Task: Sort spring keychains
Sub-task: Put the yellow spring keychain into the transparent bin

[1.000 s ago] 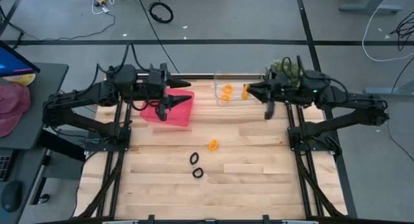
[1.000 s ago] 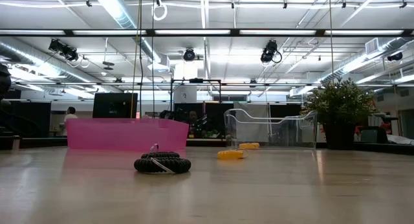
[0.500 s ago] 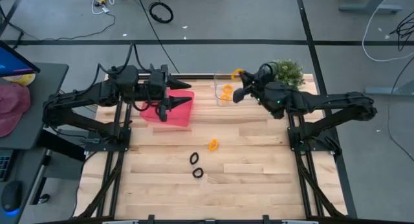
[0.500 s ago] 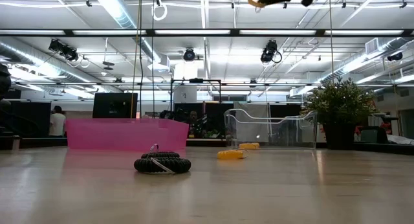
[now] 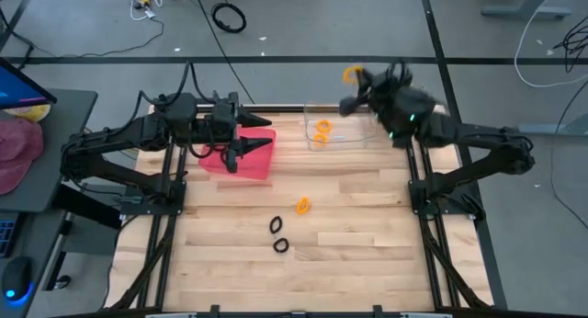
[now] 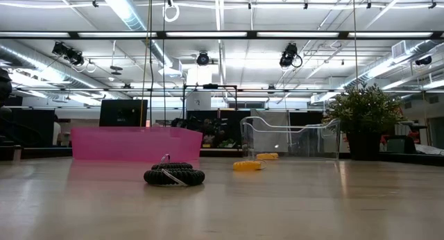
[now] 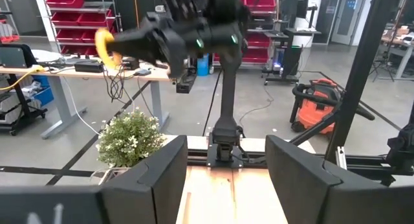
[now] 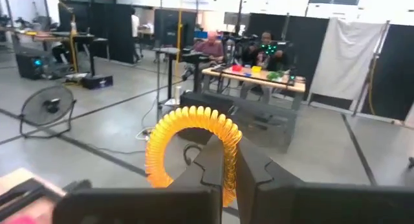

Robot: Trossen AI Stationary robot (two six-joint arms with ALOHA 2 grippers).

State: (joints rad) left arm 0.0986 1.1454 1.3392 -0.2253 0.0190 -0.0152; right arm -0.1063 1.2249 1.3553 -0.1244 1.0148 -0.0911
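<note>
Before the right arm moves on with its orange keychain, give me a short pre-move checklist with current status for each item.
1. Right gripper shut on an orange keychain: ok.
2. Keychain over the clear bin: not ok; it is raised near the bin's far edge, seemingly past the table's back edge.
3. Clear bin holds only orange keychains: ok, as far as visible.
4. Left gripper out of the way, open over the pink bin: ok.
5. Table items left: one orange keychain and two black keychains: not ok, unsorted.
6. Contents of pink bin: cannot tell.
</note>
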